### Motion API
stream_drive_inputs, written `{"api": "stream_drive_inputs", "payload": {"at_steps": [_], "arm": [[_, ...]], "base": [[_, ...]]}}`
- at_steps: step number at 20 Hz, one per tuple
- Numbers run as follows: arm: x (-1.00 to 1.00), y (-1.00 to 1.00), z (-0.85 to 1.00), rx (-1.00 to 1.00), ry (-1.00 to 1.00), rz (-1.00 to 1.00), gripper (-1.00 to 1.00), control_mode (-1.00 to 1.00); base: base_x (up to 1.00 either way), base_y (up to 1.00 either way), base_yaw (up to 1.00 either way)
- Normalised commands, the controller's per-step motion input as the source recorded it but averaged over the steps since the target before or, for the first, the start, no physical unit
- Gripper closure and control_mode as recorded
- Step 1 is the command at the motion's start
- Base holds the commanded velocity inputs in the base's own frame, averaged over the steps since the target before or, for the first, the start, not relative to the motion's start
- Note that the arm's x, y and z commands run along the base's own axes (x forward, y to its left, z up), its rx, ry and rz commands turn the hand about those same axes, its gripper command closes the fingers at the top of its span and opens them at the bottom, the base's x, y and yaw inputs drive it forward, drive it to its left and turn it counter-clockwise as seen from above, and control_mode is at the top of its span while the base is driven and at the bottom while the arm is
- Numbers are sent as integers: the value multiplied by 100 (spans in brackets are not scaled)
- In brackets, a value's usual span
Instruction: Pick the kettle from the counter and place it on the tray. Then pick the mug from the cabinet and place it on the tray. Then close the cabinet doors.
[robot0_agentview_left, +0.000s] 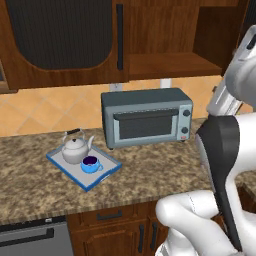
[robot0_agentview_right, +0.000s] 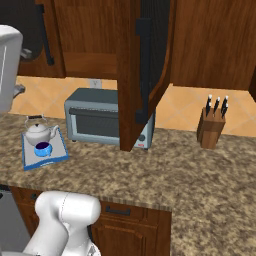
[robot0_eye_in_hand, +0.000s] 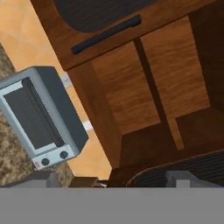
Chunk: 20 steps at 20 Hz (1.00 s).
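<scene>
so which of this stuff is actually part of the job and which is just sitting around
Part of the job:
kettle and mug, both on the tray
counter
cabinet, doors: left door closed, right door open

Just sitting around:
toaster oven
knife block

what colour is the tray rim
Bright blue, around a grey tray floor. It shows best in the left base view.

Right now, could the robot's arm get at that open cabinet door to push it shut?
Probably yes. The right cabinet door swings out over the counter, above the toaster oven, and nothing stands in front of it. The hand view looks into the bare cabinet from close by, so the arm seems near.
</scene>
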Motion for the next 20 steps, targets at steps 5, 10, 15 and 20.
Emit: {"api": "stream_drive_inputs", "payload": {"at_steps": [5, 10, 15, 20], "arm": [[-43, -71, 0, -3, 1, -8, -100, -100], [-41, -79, 0, -5, 0, -4, -100, -100], [-38, -84, -3, -8, 3, -11, -100, -100], [-50, -62, -5, -21, 1, -13, -100, -100]], "base": [[0, 0, 0], [0, 0, 0], [0, 0, 0], [0, 0, 0]]}}
